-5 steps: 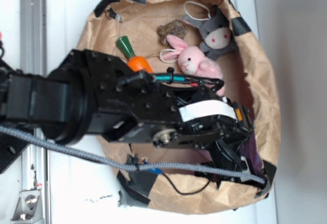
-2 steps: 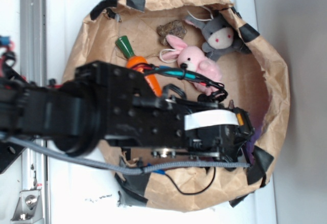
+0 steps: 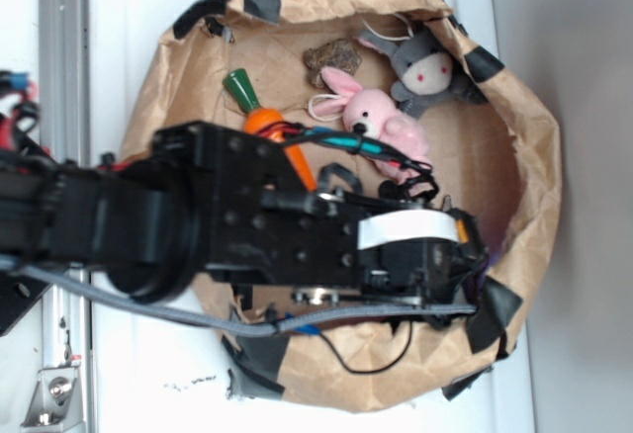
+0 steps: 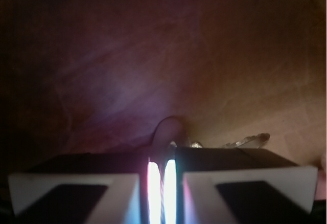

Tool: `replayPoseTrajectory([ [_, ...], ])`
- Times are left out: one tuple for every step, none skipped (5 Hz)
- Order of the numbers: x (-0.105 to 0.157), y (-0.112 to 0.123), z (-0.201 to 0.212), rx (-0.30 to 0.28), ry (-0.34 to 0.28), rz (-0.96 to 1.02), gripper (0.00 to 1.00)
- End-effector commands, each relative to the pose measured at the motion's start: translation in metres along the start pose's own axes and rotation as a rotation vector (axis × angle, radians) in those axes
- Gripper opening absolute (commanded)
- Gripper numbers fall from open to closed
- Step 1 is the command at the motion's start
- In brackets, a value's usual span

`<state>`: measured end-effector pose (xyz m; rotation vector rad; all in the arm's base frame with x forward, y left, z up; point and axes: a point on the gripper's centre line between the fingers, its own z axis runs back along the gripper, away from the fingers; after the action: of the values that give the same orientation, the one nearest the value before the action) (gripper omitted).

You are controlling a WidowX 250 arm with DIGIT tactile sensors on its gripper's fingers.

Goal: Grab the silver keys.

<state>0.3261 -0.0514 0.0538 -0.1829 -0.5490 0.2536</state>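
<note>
The claw (image 4: 161,183) is deep inside the paper bag (image 3: 514,146), its jaws pressed nearly together on a dark loop of the silver keys (image 4: 171,132), whose shiny key lies on the bag floor just beside it. The grab looks made; lifting out remains

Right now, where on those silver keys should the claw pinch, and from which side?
Probably the dark loop of the silver keys, from above at a slant, where the claw is: the loop stands up off the paper, while the shiny key lies flat, offering little to pinch.
</note>
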Motion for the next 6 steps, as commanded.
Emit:
replayPoseTrajectory([
  [0.021, 0.003, 0.036, -0.05, -0.03, 0.029, 0.0],
  [0.023, 0.008, 0.058, -0.031, 0.004, 0.033, 0.0],
  [0.029, 0.017, 0.111, -0.08, 0.054, 0.067, 0.0],
  [0.038, 0.044, 0.169, -0.192, 0.192, 0.14, 0.0],
  [0.055, 0.049, 0.191, -0.15, 0.226, 0.166, 0.0],
  [0.052, 0.037, 0.159, 0.115, 0.312, 0.176, 0.0],
])
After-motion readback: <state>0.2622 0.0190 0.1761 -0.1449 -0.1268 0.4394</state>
